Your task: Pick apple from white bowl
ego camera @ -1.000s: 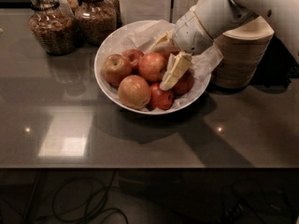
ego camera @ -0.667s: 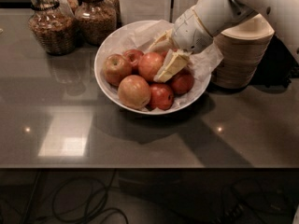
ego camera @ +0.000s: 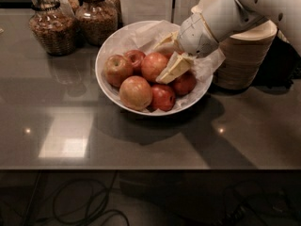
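**Fig. – Desk, far half, w/ bowl and my gripper.**

(a) Desk (ego camera: 141, 145): dark grey, flat and glossy, w/ pale light patches reflected near the front-left.

(b) White bowl (ego camera: 108, 44): wide, shallow, glossy and round. It sits mid-desk toward the far edge, lined w/ crumpled white paper (ego camera: 141, 32) that spills over its right rim.

(c) Contents: six apples are visible. The apple (ego camera: 149, 66) is round, red-orange w/ faint yellow streaks, and lies at the bowl's centre. Two yellower apples are at left (ego camera: 117, 69) and front (ego camera: 135, 92). Smaller deep-red ones are at the back (ego camera: 135, 58), front (ego camera: 162, 97) and right (ego camera: 184, 83).

(d) My gripper (ego camera: 161, 61) reaches in from the far-right corner on a smooth white wrist (ego camera: 211, 22). Its flat cream fingers (ego camera: 175, 67) are closed – one behind the apple, one across its right side. Jaws shut, not released; contact w/ the skin can't be told.

(e) Far-left corner: two glass jars (ego camera: 51, 27) (ego camera: 96, 15) hold brown granular fill.

(f) Right edge: a stack of tan ribbed bowls (ego camera: 244, 55) stands just beside the white bowl, partly behind my wrist.
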You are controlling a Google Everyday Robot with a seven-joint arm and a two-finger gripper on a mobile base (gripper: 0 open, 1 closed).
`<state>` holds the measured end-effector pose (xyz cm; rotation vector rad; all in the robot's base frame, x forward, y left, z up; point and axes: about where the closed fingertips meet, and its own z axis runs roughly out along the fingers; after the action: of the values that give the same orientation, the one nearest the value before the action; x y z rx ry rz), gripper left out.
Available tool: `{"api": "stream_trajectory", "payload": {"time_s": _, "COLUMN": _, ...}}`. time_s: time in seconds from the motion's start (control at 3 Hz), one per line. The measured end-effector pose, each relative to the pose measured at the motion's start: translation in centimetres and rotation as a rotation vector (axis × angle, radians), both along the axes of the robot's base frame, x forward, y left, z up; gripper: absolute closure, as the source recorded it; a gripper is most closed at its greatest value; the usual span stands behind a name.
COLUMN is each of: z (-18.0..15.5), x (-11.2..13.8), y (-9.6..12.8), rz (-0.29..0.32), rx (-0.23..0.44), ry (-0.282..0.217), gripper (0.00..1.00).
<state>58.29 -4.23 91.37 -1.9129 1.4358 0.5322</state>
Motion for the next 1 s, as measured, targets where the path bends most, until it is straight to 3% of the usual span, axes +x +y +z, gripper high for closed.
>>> {"api": "stream_trajectory", "payload": {"time_s": 0.67, "z": 5.5, "x": -1.3, "y": -0.4, "rz": 0.017, "rx": 0.181, "ry": -0.090, "gripper": 1.00}}
{"api": "stream_trajectory", "payload": {"time_s": 1.0, "z": 8.4, "x": -2.1, "y": -0.2, "rz": 0.029, "rx": 0.225, "ry": -0.138, "gripper": 1.00}}
